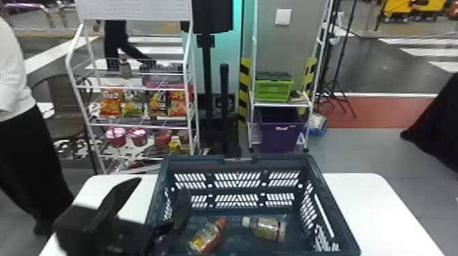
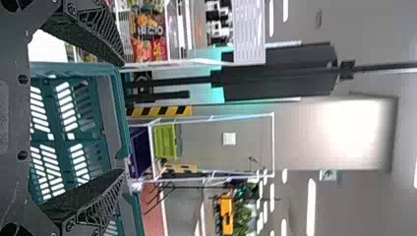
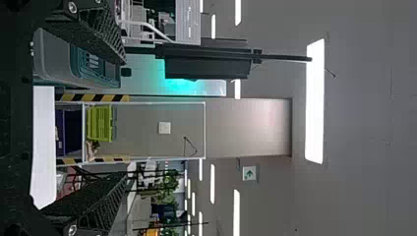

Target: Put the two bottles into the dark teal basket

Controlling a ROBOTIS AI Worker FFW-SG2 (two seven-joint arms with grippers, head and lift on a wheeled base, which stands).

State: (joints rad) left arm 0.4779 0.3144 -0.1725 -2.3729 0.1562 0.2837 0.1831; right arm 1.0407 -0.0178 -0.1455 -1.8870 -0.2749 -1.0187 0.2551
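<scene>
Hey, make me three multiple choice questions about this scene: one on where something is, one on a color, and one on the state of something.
1. Where is the pale-capped bottle?
A. On the white table
B. Inside the dark teal basket
C. On the floor

2. What color is the bin below the green crate?
A. Yellow
B. White
C. Purple

3. How is the left hand?
A. Open and empty
B. Shut and empty
C. Shut on a bottle

Right letters:
1: B, it lies on its side inside the basket, near the red-capped bottle.
2: C, its front shows purple in the head view.
3: A, its fingers stand well apart with nothing held between them.
</scene>
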